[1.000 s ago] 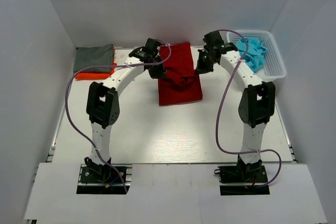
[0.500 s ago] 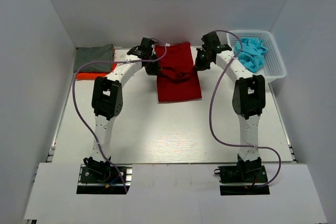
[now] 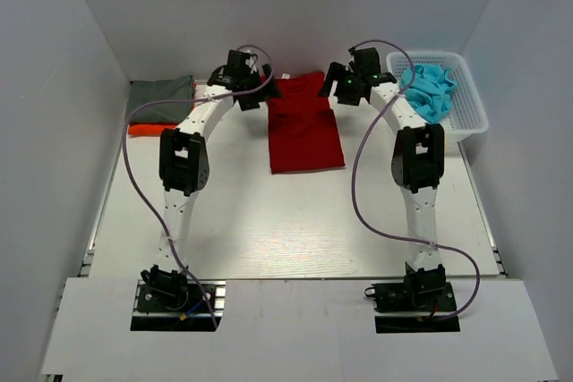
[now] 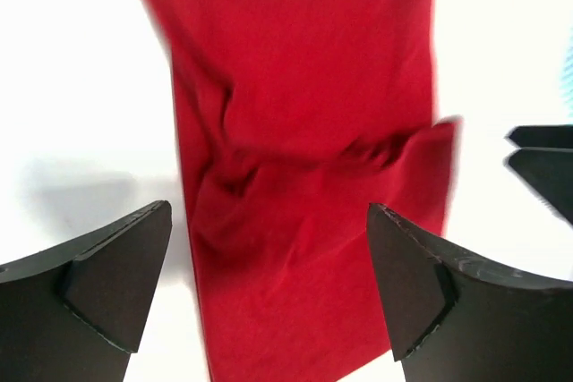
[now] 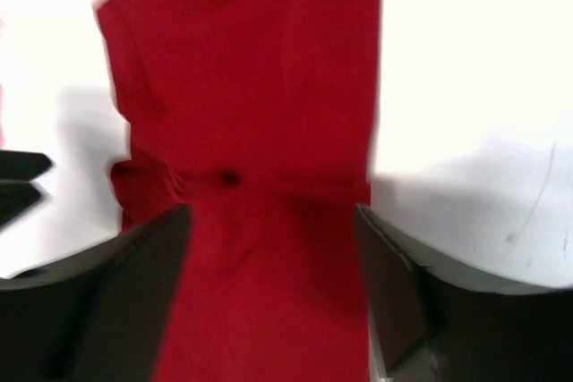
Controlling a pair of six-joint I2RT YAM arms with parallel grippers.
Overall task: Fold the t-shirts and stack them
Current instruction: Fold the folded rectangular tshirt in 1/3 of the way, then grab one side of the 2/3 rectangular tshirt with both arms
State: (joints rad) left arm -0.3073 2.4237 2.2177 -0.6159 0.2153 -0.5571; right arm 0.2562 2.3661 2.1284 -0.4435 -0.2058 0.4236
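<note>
The dark red t-shirt (image 3: 304, 127) lies folded in a long strip at the table's far centre, with a creased ridge across it (image 4: 304, 87) (image 5: 242, 69). My left gripper (image 3: 253, 96) (image 4: 269, 212) hovers open above the shirt's far left corner, holding nothing. At the far right corner my right gripper (image 3: 336, 87) (image 5: 270, 212) is open too, with only red cloth below it. A grey-green t-shirt (image 3: 161, 98) rests on a bright orange one (image 3: 148, 129) at the far left. Turquoise t-shirts (image 3: 430, 87) are heaped in the basket.
The white lattice basket (image 3: 467, 121) stands at the far right corner. White walls enclose the table on three sides. Purple cables loop from both arms. Each wrist view catches the other gripper's dark fingers (image 4: 542, 158) (image 5: 22, 176) at its edge.
Both grippers were shut on the red shirt's bunched far part; they carried it toward the back wall, opened and let go. The shirt now lies flatter.
</note>
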